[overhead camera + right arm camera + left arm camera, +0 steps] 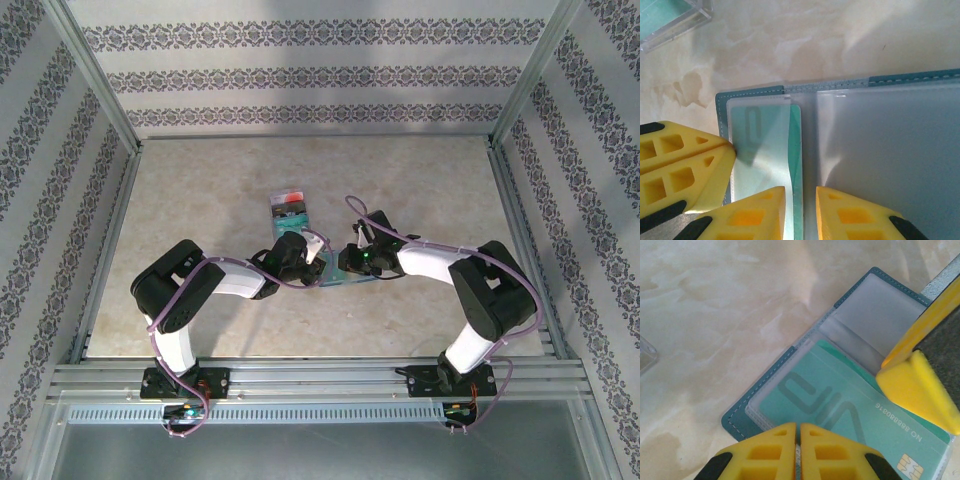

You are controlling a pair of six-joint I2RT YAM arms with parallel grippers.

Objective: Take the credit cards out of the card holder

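The card holder (pixel 347 279) lay open and flat on the marbled table (pixel 200 200), near its middle, with both arms reaching in over it from either side. In the left wrist view its slate-blue stitched rim (pixel 740 417) framed frosted clear sleeves, and a teal-green credit card (pixel 840 410) sat inside the nearer sleeve, large dark lettering, a printed number and a gold chip showing through the plastic. The left gripper (pixel 797 429) hung over that card's near edge with its yellow fingers drawn together until hardly a slit remained. Whether the card or the sleeve was pinched between them could not be told. In the right wrist view those same fingers (pixel 690 165) met the left border of the holder (pixel 720 107), just beside the sleeved card (pixel 765 140). The right gripper (pixel 800 195) stood over the holder's fold with its fingers a little apart, one over the card's sleeve and the other over the blank sleeve beside it, and nothing could be seen clamped between them. One of its fingers (pixel 917 390) appeared in the left wrist view, low over the holder's far half. A clear plastic box (pixel 290 208) holding red and teal items rested farther back on the table, apart from the holder.
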